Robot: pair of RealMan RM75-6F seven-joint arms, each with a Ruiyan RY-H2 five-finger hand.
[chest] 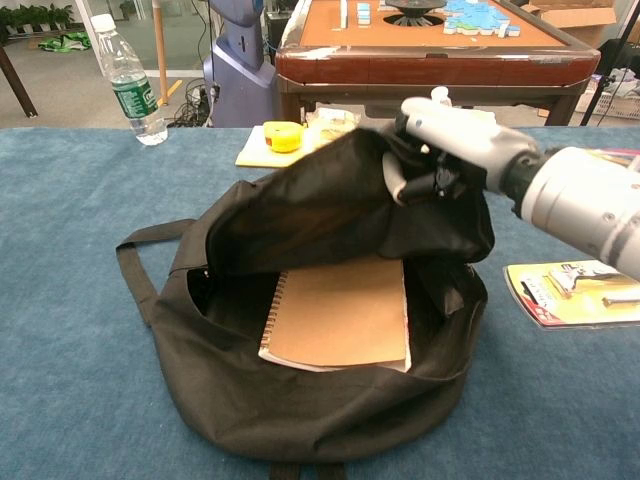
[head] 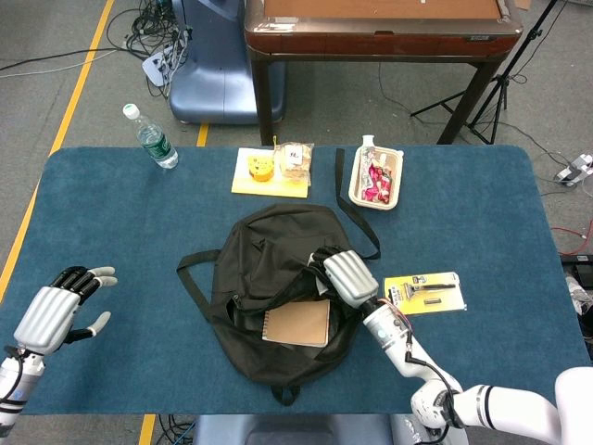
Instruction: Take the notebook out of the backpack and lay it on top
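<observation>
The black backpack lies flat in the middle of the blue table. My right hand grips its front flap and holds it lifted back. Inside the opened bag lies a brown spiral notebook, face up and uncovered. My left hand hovers open over the table's left edge, far from the bag; it appears only in the head view.
A water bottle stands at the back left. Behind the bag are a yellow board with snacks and a white tray of sweets. A razor pack lies right of the bag. A wooden table stands beyond.
</observation>
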